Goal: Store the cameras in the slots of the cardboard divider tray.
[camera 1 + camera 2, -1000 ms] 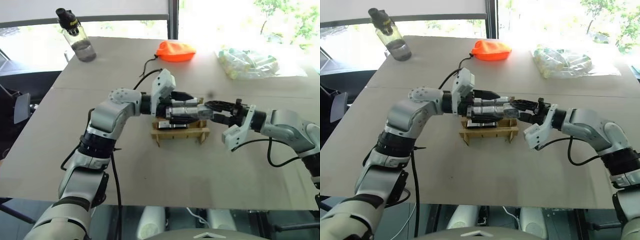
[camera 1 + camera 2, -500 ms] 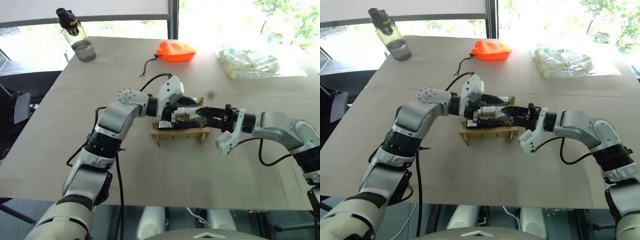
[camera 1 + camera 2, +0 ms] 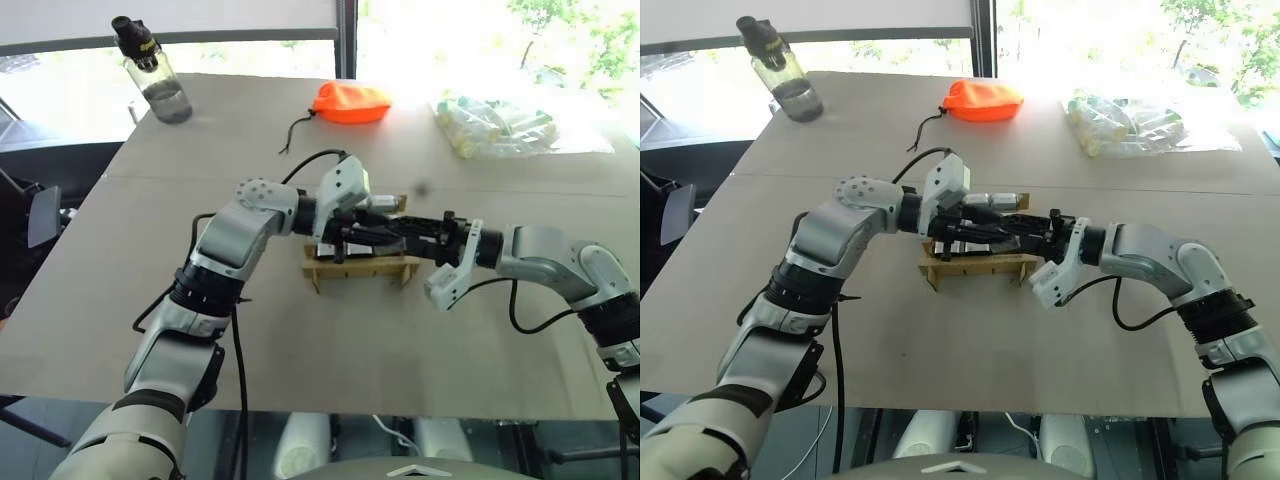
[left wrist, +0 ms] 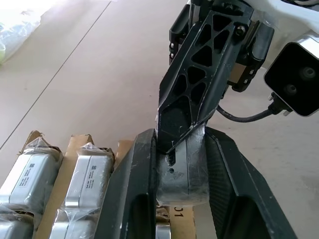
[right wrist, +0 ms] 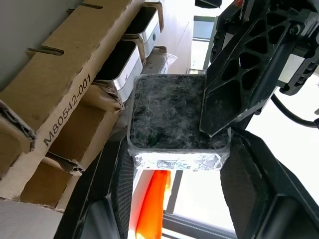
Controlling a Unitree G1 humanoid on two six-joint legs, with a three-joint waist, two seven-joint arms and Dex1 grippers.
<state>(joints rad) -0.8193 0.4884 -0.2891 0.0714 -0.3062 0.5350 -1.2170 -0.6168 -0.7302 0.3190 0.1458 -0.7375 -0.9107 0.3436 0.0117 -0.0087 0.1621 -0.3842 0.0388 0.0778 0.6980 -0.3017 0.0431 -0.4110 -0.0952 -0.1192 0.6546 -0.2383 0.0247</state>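
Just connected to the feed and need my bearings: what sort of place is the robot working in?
Probably an office or lab workbench beside big windows, not a factory line: a plain grey table under daylight, a water bottle at its far corner, an orange pouch and bagged parts lying loose.

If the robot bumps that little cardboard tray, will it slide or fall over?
The cardboard divider tray would probably slide easily: it looks like thin, light cardboard on a smooth table. Tipping seems unlikely, since it sits low and wide. Its upright dividers might bend, because their edges already look creased.
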